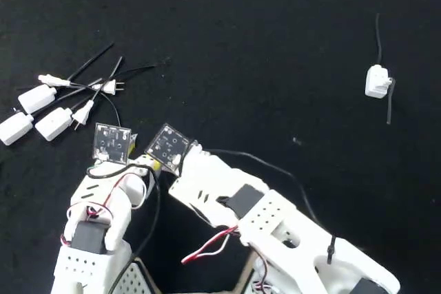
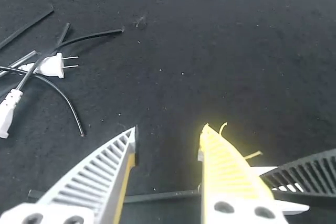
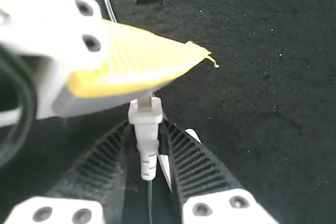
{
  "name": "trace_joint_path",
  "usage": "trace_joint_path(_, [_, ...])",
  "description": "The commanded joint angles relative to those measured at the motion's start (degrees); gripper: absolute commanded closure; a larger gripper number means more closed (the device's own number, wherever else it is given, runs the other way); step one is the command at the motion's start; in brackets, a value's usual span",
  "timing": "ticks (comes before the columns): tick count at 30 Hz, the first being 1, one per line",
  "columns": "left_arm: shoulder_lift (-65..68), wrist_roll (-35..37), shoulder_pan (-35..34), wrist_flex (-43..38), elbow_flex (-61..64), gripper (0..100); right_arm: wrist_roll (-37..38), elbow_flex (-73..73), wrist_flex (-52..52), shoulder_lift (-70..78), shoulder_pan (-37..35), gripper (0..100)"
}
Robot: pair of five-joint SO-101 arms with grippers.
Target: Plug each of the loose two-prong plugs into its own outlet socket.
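My right gripper (image 3: 151, 129) is shut on a white two-prong plug (image 3: 145, 129), which stands between its black fingers (image 3: 194, 166); the plug's prongs are hidden behind the left arm's yellow finger (image 3: 131, 61). My left gripper (image 2: 168, 129) is open over bare black cloth, right beside the right one. The held plug's black cable (image 1: 275, 170) runs back between the right fingers. Loose white plugs (image 1: 103, 87) (image 2: 51, 66) lie at the far left with three white outlet blocks (image 1: 38, 98). Another white outlet block (image 1: 377, 82) lies at the far right.
Both arm bodies (image 1: 275, 225) crowd the near edge of the black table (image 1: 262, 53). Black cables (image 1: 103, 60) cross among the plugs at the left. A thin cable (image 2: 157, 196) runs under my left fingers.
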Motion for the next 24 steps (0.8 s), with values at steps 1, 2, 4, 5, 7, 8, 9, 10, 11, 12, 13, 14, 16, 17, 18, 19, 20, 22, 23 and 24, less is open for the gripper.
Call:
trace_joint_path(1, [-0.35,-0.7,0.22,-1.32,-0.66,80,-0.26,-2.77,0.62,-4.88,2.29,98.8])
trace_joint_path(2, [-0.35,-0.7,0.22,-1.32,-0.66,80,-0.26,-2.15,0.88,-6.73,2.64,98.8])
trace_joint_path(4, [-0.35,-0.7,0.22,-1.32,-0.66,80,-0.18,-0.48,1.23,-10.95,2.55,98.8])
trace_joint_path(5, [-0.35,-0.7,0.22,-1.32,-0.66,80,-0.18,0.57,1.23,-13.14,2.46,98.8])
trace_joint_path(7, [-0.35,-0.7,0.22,-1.32,-0.66,80,-0.18,2.42,1.23,-17.45,2.46,98.8])
trace_joint_path(8, [-0.35,-0.7,0.31,-1.32,-0.66,80,-0.18,3.21,1.23,-19.12,2.46,98.8])
trace_joint_path(9, [-0.35,-0.7,0.4,-1.32,-0.66,80,-0.18,3.91,1.23,-20.53,2.46,98.8])
trace_joint_path(10, [-0.35,-0.7,0.4,-1.32,-0.66,80,-0.18,4.53,1.23,-21.67,2.46,98.8])
trace_joint_path(11, [-0.35,-0.7,0.4,-1.32,-0.66,80,-0.18,4.97,1.23,-22.37,2.46,98.8])
trace_joint_path(12, [-0.35,-0.7,0.4,-1.32,-0.66,80,-0.18,5.14,1.23,-22.64,2.46,98.8])
trace_joint_path(13, [-0.35,-0.7,0.4,-1.32,-0.66,80,-0.18,5.14,1.23,-22.73,2.46,98.8])
trace_joint_path(14, [-0.35,-0.7,0.4,-1.32,-0.66,80,-0.18,5.14,1.23,-22.73,2.55,98.8])
trace_joint_path(16, [-0.35,-0.7,0.22,-1.32,-0.66,80,-0.18,5.14,1.23,-22.9,2.64,98.8])
trace_joint_path(17, [-0.35,-0.7,0.22,-1.32,-0.66,80,-0.35,5.14,1.23,-23.08,2.64,98.8])
trace_joint_path(18, [-0.35,-0.7,0.31,-1.32,-0.66,80,-0.53,5.14,1.05,-23.08,2.64,98.8])
trace_joint_path(19, [-0.35,-0.7,0.4,-1.32,-0.66,80,-0.62,5.05,0.79,-23.08,2.64,98.8])
trace_joint_path(20, [-0.35,-0.7,0.48,-1.32,-0.66,80,-0.62,5.05,0.7,-23.08,2.64,98.8])
trace_joint_path(22, [-0.35,-0.7,0.57,-1.32,-0.48,80,-0.7,5.14,-0.09,-23.08,2.64,98.8])
trace_joint_path(23, [-0.35,-0.7,0.66,-1.32,-0.4,80,-0.7,5.32,-0.79,-23.08,2.64,98.8])
trace_joint_path(24, [-0.35,-0.7,0.66,-1.32,-0.4,80,-0.7,5.32,-1.14,-22.99,2.64,98.8])
